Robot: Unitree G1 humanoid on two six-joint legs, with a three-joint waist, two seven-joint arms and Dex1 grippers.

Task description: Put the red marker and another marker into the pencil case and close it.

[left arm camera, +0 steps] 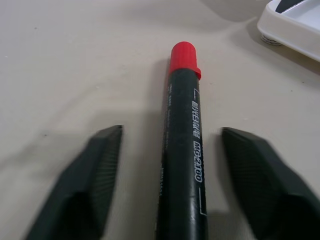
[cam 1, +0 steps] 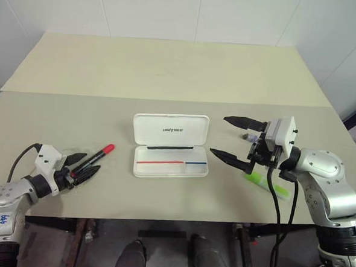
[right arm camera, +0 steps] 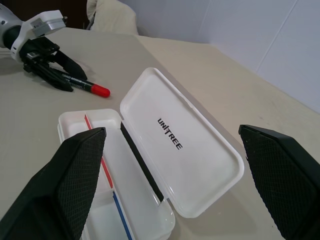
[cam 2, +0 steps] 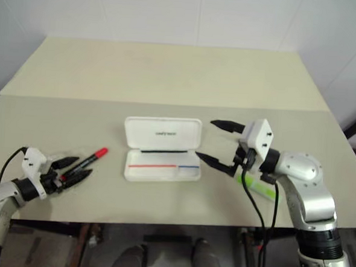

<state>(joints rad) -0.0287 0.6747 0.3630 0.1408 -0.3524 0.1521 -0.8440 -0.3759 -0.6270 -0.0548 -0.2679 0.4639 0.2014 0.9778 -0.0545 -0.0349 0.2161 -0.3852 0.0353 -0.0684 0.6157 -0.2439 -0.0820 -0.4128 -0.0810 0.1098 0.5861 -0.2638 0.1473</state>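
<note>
You have on the table (cam 1: 169, 72): one red marker (cam 1: 95, 159); one green highlighter (cam 1: 263, 183); one white pencil case (cam 1: 170, 146), lid open; one small purple object (cam 1: 248, 138), too small to identify. Two grippers: left gripper (cam 1: 82, 166), right gripper (cam 1: 233, 139).

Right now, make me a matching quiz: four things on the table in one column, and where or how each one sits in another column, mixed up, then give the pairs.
Things
1. red marker
2. green highlighter
3. case
4. right tool

States
A. lid open, at the table's middle
B. fingers spread wide, holding nothing, hovering right of the case
C. lying between the left tool's parted fingers, with gaps on both sides
D. on the table under the right arm

Pairs: 1-C, 2-D, 3-A, 4-B
</note>
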